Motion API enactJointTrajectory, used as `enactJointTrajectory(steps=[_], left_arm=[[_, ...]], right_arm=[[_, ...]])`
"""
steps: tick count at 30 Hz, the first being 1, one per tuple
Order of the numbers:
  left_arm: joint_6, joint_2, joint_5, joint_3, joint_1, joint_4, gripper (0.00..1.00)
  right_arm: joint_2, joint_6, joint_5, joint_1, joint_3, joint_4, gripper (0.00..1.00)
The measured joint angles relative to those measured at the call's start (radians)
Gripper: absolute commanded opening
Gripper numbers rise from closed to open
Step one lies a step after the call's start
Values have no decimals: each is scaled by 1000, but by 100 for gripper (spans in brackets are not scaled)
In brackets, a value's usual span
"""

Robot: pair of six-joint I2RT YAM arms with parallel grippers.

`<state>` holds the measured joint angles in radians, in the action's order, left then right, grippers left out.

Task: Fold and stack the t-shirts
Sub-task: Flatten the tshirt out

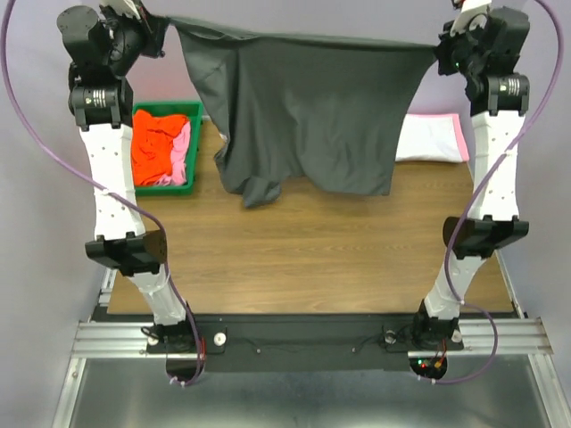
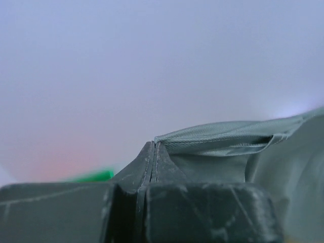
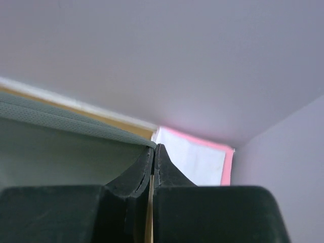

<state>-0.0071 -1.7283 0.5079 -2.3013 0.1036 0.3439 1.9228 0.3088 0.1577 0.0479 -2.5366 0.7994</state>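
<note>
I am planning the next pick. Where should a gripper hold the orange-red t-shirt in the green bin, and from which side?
Pinch a raised fold near the middle of the crumpled orange-red t-shirt, coming straight down from above. Walls of the green bin surround it, so a side approach looks blocked; the pink t-shirt lies against its right edge, so keep left.

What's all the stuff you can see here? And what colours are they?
dark grey t-shirt: one, charcoal, hanging in the air above the table
green bin: one, far left of table
orange-red t-shirt: one, in the bin
pink t-shirt: one, light pink, in the bin
white t-shirt: one, folded, far right
pink folded t-shirt: one, under the white one
table: one, brown wood
left gripper: black, shut on the shirt's edge
right gripper: black, shut on its other end
</note>
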Motion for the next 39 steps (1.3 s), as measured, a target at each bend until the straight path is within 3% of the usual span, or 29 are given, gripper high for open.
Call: enactJointTrajectory(steps=[2, 4, 8, 13, 18, 27, 33, 39], left_arm=[[-20, -83, -7, -155, -2, -31, 0], [-39, -76, -14, -174, -4, -90, 0], [-54, 161, -47, 114, -3, -244, 0], [-43, 309, -42, 217, -3, -259, 0], [-24, 367, 9, 339, -5, -229, 0], [-24, 327, -20, 363, -8, -183, 0], [1, 552, -53, 488, -8, -233, 0], [25, 861, -99, 640, -8, -327, 0]], right_arm=[[10, -28, -3, -2, -33, -51, 0], [-51, -47, -3, -3, 52, -112, 1], [-299, -65, -4, -3, 320, -248, 1], [-448, -58, -5, -3, 473, -367, 1], [-422, -71, 7, -3, 542, -372, 1], [-329, -100, 7, -3, 480, -299, 1], [-515, -103, 6, -3, 507, -307, 1], [-851, -64, -9, -1, 686, -370, 1]])
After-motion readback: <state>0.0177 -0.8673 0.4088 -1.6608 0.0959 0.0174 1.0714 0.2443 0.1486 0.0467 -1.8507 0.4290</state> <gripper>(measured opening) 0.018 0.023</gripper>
